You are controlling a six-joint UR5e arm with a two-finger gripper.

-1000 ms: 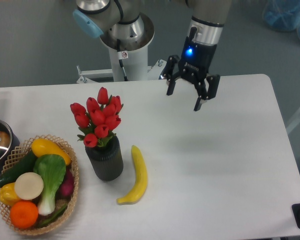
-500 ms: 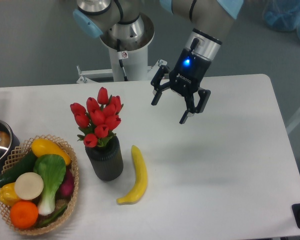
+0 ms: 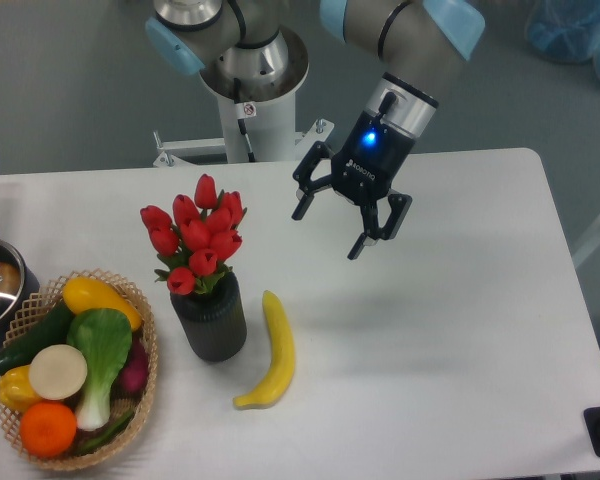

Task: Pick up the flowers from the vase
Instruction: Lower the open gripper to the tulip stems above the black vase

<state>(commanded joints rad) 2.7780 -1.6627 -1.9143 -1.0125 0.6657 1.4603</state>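
We are noting that the gripper (image 3: 328,229) is travelling leftward from the rear right of the table (image 3: 460,330) toward its middle. Over the last second it has shifted from above the rear edge to a spot nearer the flowers (image 3: 197,232), and the wrist is tilting further as it goes. We are judging this to be the approach step of the pick; no contact with the bunch is occurring yet, and the lift has not begun.

The fingers (image 3: 302,200) are standing spread wide, tips pointing down and slightly toward the front edge. We are finding nothing between them and nothing touching them. The gripper is hanging well above the tabletop, to the right of the blooms and still clearly apart from them; from this single fixed view we cannot tell its true height relative to the buds.

The flowers are sitting upright in the vase (image 3: 210,320), which is standing on the left half of the tabletop, toward the front edge. A banana (image 3: 271,352) is lying just beside the vase on its right, and a woven basket (image 3: 145,392) of produce is resting close to the vase on its left, at the front left corner. We are judging that further leftward travel and a descent onto the stems or bloom cluster are needed before closing.
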